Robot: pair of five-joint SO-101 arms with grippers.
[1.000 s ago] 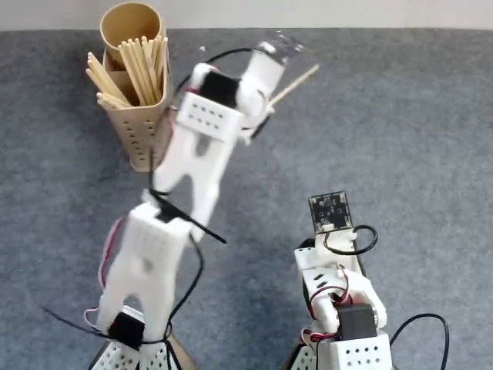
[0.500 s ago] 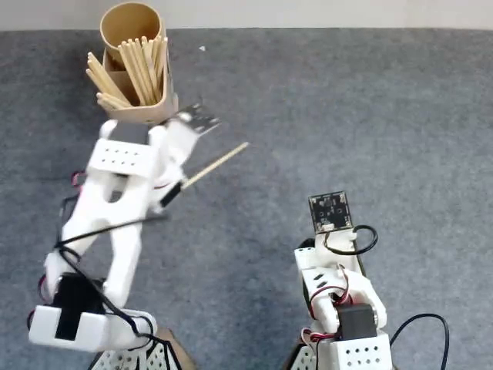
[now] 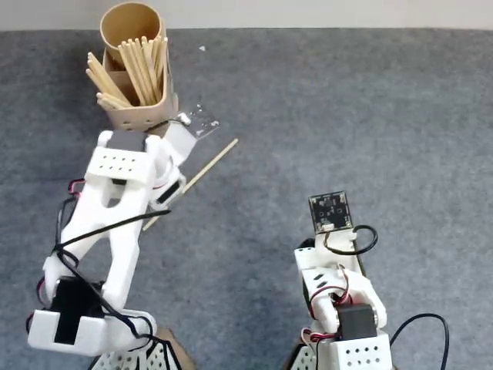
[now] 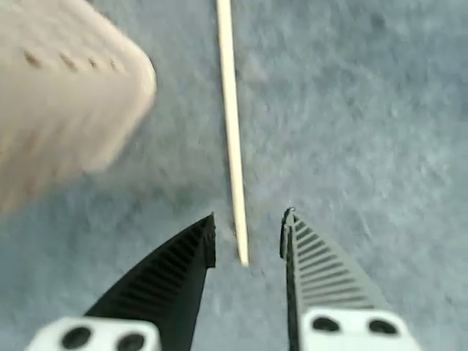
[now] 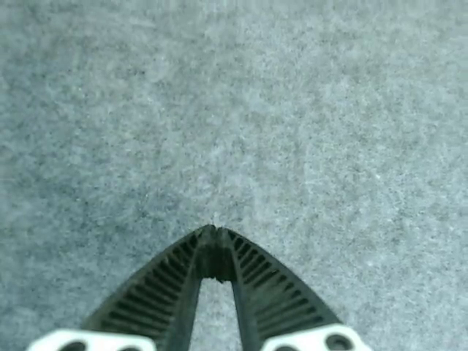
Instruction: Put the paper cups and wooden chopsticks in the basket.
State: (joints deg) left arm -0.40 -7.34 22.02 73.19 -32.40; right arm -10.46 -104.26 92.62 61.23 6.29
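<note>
A paper cup (image 3: 129, 23) and a bundle of chopsticks (image 3: 139, 69) are held upright in the basket (image 3: 142, 116). One loose chopstick (image 3: 212, 162) is seen on the grey carpet (image 3: 385, 116) just beside the basket. The left gripper (image 4: 248, 217) is placed next to the basket. Its fingers are narrowly parted, and the near end of the loose chopstick lies between them, touched by neither. The right gripper (image 5: 216, 232) is set well apart from the basket, its fingers pressed together on nothing.
</note>
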